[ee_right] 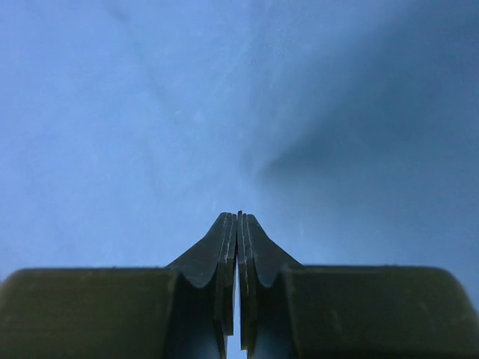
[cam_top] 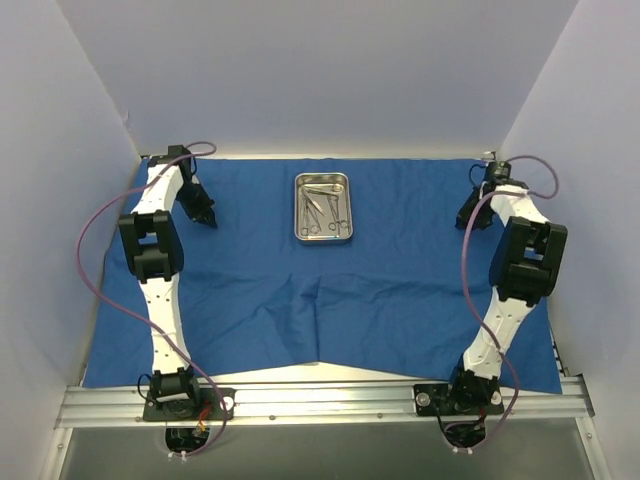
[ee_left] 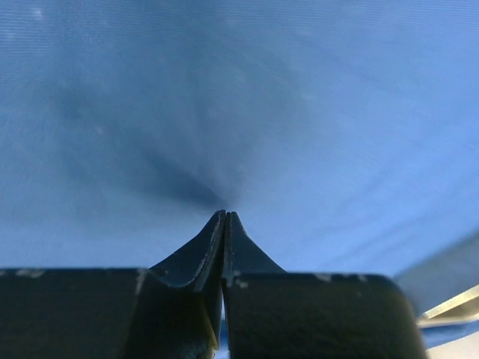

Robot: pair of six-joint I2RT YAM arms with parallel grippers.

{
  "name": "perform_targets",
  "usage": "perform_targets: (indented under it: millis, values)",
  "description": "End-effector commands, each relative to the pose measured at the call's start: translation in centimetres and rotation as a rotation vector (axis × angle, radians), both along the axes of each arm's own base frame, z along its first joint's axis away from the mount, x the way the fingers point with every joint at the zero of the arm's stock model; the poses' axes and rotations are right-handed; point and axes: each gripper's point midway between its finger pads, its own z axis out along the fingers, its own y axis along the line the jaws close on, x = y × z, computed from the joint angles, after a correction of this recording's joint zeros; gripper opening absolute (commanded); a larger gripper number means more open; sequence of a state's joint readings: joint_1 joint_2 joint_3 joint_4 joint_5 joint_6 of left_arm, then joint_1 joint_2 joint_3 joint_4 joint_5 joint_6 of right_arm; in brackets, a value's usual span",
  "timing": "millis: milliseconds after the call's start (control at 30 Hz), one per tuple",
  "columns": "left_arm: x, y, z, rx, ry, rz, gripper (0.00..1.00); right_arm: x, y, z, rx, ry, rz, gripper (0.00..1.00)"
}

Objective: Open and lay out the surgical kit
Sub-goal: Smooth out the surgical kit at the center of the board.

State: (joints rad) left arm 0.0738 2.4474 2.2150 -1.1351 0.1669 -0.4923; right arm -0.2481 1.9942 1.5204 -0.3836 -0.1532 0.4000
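The surgical kit's royal-blue cloth wrap (cam_top: 380, 300) lies spread over the table. Its shiny steel tray (cam_top: 299, 212) stands at the back centre with small silver scissor-like instruments (cam_top: 325, 208) inside. My left gripper (cam_top: 210, 222) points down at the cloth's far left part, left of the tray. In the left wrist view, the left gripper (ee_left: 225, 213) is shut, and a dark crease in the cloth (ee_left: 314, 112) runs into its tips. My right gripper (cam_top: 463, 222) reaches down at the far right part. There the right gripper (ee_right: 239, 215) is shut, holding nothing, with the cloth (ee_right: 150, 112) below its tips.
White walls close in the table at the back and both sides. The cloth's front edge has a folded notch (cam_top: 318, 358) near the middle. The aluminium rail (cam_top: 320, 400) with both arm bases runs along the near edge. A pale strip of table edge (ee_left: 453, 303) shows beside the cloth.
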Motion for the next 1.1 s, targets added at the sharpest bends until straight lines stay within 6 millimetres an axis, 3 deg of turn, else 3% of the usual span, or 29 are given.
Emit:
perform_targets:
  millis: [0, 33, 100, 133, 200, 233, 300, 333, 400, 500, 633, 667, 700, 767, 800, 833, 867, 900, 967, 1067]
  values:
    - [-0.8, 0.6, -1.6, 0.015, 0.077, 0.045, 0.07, 0.3, 1.0, -4.6, 0.097, 0.048, 0.011, 0.0]
    - [-0.8, 0.5, -1.9, 0.005, 0.083, 0.051, 0.07, 0.0, 1.1, -6.6, 0.105, 0.085, 0.01, 0.0]
    - [-0.9, 0.3, -3.7, -0.022, 0.12, 0.065, 0.08, 0.3, 0.5, -8.0, 0.083, 0.118, 0.017, 0.0]
    - [-0.7, 0.5, -3.8, -0.035, 0.124, 0.077, 0.08, -0.3, 0.3, -10.0, 0.077, 0.169, 0.013, 0.0]
    - [-0.5, -0.1, -5.5, -0.076, 0.151, 0.078, 0.08, 0.5, -0.2, -10.8, 0.061, 0.189, 0.041, 0.0]
    - [0.1, 0.0, -5.1, -0.085, 0.137, 0.078, 0.08, 0.1, -0.2, -12.9, 0.063, 0.238, 0.048, 0.0]
    - [0.2, 0.1, -6.4, -0.097, 0.158, 0.09, 0.08, 1.5, -0.3, -13.1, 0.055, 0.256, 0.068, 0.0]
    - [0.7, 0.7, -6.5, -0.107, 0.142, 0.109, 0.08, 1.6, 0.1, -14.6, 0.067, 0.282, 0.095, 0.0]
    - [0.6, 0.7, -7.1, -0.154, 0.158, 0.146, 0.08, 3.4, 0.4, -13.6, 0.048, 0.272, 0.115, 0.0]
    - [-0.2, 0.9, -7.6, -0.177, 0.186, 0.148, 0.08, 4.1, 0.8, -13.2, 0.047, 0.266, 0.128, 0.0]
    - [-2.5, 1.0, -7.5, -0.163, 0.218, 0.121, 0.08, 1.2, -0.2, -12.3, 0.039, 0.351, 0.086, 0.0]
    - [-2.4, 1.0, -6.5, -0.16, 0.186, 0.104, 0.08, 0.7, -0.4, -12.0, 0.027, 0.357, 0.069, 0.0]
    - [-2.6, 1.1, -7.1, -0.15, 0.184, 0.1, 0.08, 1.2, -0.6, -10.8, 0.013, 0.311, 0.062, 0.0]
    - [-2.2, 1.4, -6.9, -0.137, 0.174, 0.096, 0.08, 0.6, -0.4, -11.2, 0.015, 0.319, 0.044, 0.0]
    - [-2.6, 1.4, -7.9, -0.145, 0.211, 0.101, 0.08, 0.1, -0.3, -12.3, 0.028, 0.353, 0.037, 0.0]
    - [-0.5, 1.3, -6.7, -0.166, 0.152, 0.093, 0.08, 0.2, -0.2, -12.8, 0.041, 0.368, 0.035, 0.0]
    - [0.2, 1.1, -6.8, -0.184, 0.143, 0.083, 0.09, 1.7, -0.5, -12.2, 0.044, 0.341, 0.034, 0.0]
    - [1.2, 1.1, -7.8, -0.201, 0.119, 0.091, 0.1, 0.9, -0.2, -13.8, 0.054, 0.407, 0.035, 0.0]
    - [1.7, 1.2, -8.9, -0.219, 0.117, 0.114, 0.11, 1.4, -0.5, -13.6, 0.046, 0.424, 0.029, 0.0]
    - [1.5, 2.0, -9.3, -0.21, 0.119, 0.105, 0.11, -0.1, -1.1, -13.2, 0.031, 0.453, 0.024, 0.0]
